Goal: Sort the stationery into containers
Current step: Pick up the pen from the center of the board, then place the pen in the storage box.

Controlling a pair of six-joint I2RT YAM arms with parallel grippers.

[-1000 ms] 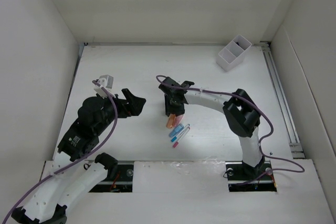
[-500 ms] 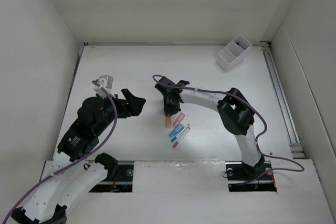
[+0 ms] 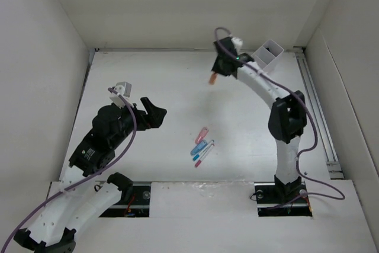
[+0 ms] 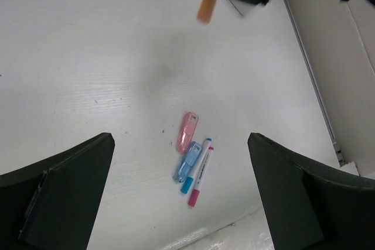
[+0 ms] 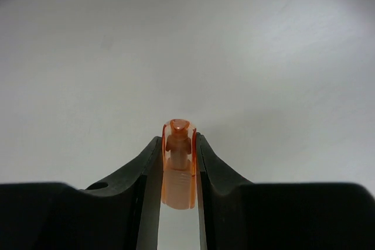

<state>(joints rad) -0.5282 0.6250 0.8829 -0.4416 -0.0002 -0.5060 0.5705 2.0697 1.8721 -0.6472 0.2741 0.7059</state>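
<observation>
White surface (image 3: 148, 81) enclosed by white walls (image 3: 177, 4). White box (image 3: 265, 58) stands far right; its contents cannot be made out. Left pincer (image 3: 153, 115): released, at left. Right pincer (image 3: 216, 73), just left of the box, grasps the orange piece (image 3: 212, 79). Pink piece (image 3: 202, 134) and blue piece (image 3: 199, 147) lie near centre.

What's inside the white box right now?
Something small and black shows in the back compartment of the white box; its near walls hide the bottoms. The orange piece is held outside it.
</observation>
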